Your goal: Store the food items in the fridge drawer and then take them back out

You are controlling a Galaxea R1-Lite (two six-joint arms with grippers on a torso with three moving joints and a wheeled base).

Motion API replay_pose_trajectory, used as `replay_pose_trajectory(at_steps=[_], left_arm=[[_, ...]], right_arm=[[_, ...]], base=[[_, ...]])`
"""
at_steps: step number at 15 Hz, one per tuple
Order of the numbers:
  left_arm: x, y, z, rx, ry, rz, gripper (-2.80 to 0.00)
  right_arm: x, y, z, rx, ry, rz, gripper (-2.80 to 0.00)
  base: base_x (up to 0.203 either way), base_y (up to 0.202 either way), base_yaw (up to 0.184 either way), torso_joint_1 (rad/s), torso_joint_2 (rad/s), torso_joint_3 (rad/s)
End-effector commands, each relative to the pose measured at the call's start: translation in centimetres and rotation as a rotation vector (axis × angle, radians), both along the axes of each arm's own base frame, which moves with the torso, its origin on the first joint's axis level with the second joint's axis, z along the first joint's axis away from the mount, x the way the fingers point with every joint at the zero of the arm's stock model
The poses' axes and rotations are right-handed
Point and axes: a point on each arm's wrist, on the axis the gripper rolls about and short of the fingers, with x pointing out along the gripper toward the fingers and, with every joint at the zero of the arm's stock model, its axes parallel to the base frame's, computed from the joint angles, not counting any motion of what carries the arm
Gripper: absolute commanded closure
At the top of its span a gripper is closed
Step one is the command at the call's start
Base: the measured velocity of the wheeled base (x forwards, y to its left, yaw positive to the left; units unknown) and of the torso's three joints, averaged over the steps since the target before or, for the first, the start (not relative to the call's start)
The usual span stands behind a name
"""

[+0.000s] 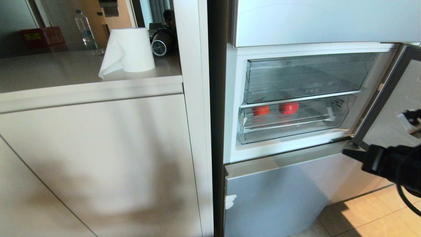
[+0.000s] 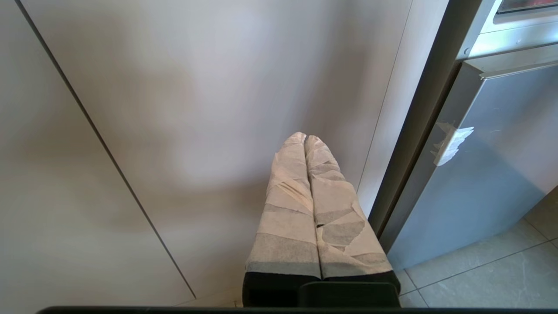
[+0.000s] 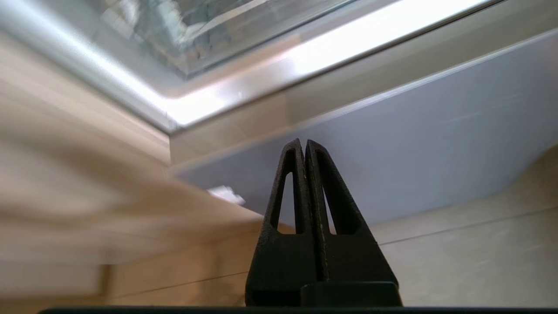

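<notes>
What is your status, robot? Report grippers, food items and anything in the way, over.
Right gripper shut, empty, low by the open fridge door. Left gripper shut, parked at the cabinet. Both food items inside the closed fridge drawer. Nothing blocking.

The right arm (image 1: 391, 164) is cut off at the frame edge, perhaps mid-forearm.

Red apple (image 1: 289, 107), orange-red fruit (image 1: 261, 110)
</notes>
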Motion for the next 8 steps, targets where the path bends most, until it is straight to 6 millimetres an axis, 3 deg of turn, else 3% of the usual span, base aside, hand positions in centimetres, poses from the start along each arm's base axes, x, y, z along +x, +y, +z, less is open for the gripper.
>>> replay_pose_trajectory(at_steps=[1,4,8], left_arm=[[0.0,0.0,0.0,0.0,-0.001,0.0,0.0],[0.0,0.0,0.0,0.0,-0.001,0.0,0.0],[0.0,0.0,0.0,0.0,-0.001,0.0,0.0]], right_arm=[[-8.9,-1.0,1.0,-0.053,-0.233,-0.001,0.0],[-15.3,-1.7,-2.8,-0.19,-0.297,-0.036,0.0],[-19.1,-1.9,-8.8,-0.373,-0.302,-0.047,0.0]], base=[[0.0,0.0,0.0,0.0,0.0,0.0],[0.0,0.0,0.0,0.0,0.0,0.0],[0.0,0.0,0.0,0.0,0.0,0.0]])
